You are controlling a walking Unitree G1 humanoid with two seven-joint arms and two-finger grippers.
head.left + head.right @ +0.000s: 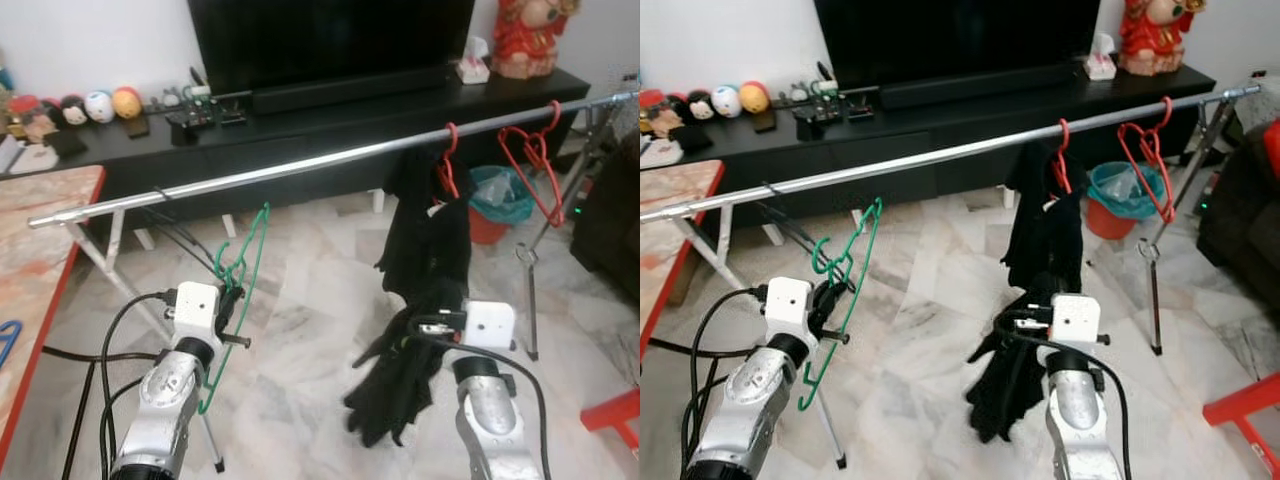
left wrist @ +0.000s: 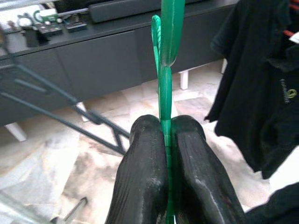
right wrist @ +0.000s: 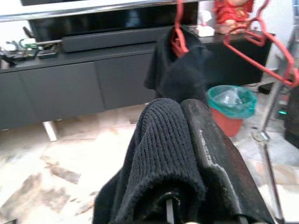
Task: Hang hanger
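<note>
A green hanger (image 1: 240, 272) is pinched in my left gripper (image 2: 167, 140), which is shut on its thin wire. It hangs below the silver rail (image 1: 300, 165), with its hook down near the gripper. My right gripper (image 3: 180, 140) is shut on a black knitted garment (image 1: 400, 375) that droops toward the floor. A black shirt (image 1: 425, 225) hangs on a red hanger (image 1: 448, 160) on the rail. An empty red hanger (image 1: 535, 165) hangs further right.
A black TV cabinet (image 1: 330, 125) with a television stands behind the rail. A teal-lined red bin (image 1: 497, 200) sits on the marble floor. The rack's legs (image 1: 110, 265) slant down at the left, a red-edged table (image 1: 40, 260) beside them. A red stool (image 1: 615, 415) is at lower right.
</note>
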